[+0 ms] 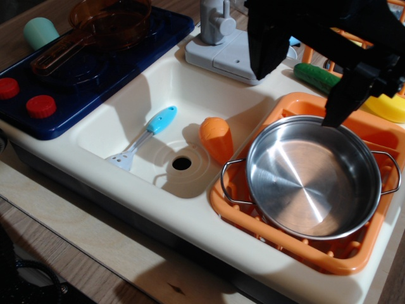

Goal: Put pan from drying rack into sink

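Note:
The shiny steel pan (313, 177) with two wire loop handles lies slightly tilted in the orange plastic drying rack (285, 248) at the right. The cream-white sink (126, 120) with its round drain hole (181, 163) is to the left of the rack. My black gripper (296, 98) hangs above the far rim of the pan, open and empty, its jaws apart. One fingertip (332, 117) is just above the pan's back edge; I cannot tell if it touches.
In the sink lie a blue-handled spatula (147, 134) and an orange carrot-like piece (217, 136). A grey faucet (218, 35) stands behind. A blue stove (95, 76) holds an orange-brown long-handled pan (104, 22). A green cucumber (314, 76) and a yellow item (387, 107) lie behind the rack.

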Robot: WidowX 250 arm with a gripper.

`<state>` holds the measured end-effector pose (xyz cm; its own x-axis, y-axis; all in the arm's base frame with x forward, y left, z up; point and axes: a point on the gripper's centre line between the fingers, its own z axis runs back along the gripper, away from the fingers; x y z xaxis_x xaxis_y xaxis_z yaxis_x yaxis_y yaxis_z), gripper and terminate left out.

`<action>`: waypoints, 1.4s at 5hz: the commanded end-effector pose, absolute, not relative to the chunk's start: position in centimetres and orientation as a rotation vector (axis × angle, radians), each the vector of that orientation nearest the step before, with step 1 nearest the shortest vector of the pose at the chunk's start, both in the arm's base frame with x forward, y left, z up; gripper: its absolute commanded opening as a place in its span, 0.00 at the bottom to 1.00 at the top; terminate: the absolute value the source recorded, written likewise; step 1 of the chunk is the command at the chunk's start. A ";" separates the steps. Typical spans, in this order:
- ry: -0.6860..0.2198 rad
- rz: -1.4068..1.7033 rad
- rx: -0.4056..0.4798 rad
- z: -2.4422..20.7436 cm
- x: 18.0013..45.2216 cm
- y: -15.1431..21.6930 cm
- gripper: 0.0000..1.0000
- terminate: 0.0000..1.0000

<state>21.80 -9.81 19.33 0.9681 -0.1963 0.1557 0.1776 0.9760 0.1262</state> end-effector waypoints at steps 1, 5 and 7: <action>-0.168 -0.189 0.112 19.3 21.8 -9.8 1.00 0.00; -0.302 -0.774 0.378 17.8 24.2 -9.8 1.00 0.00; -0.402 -0.944 0.336 16.0 25.8 -8.9 1.00 0.00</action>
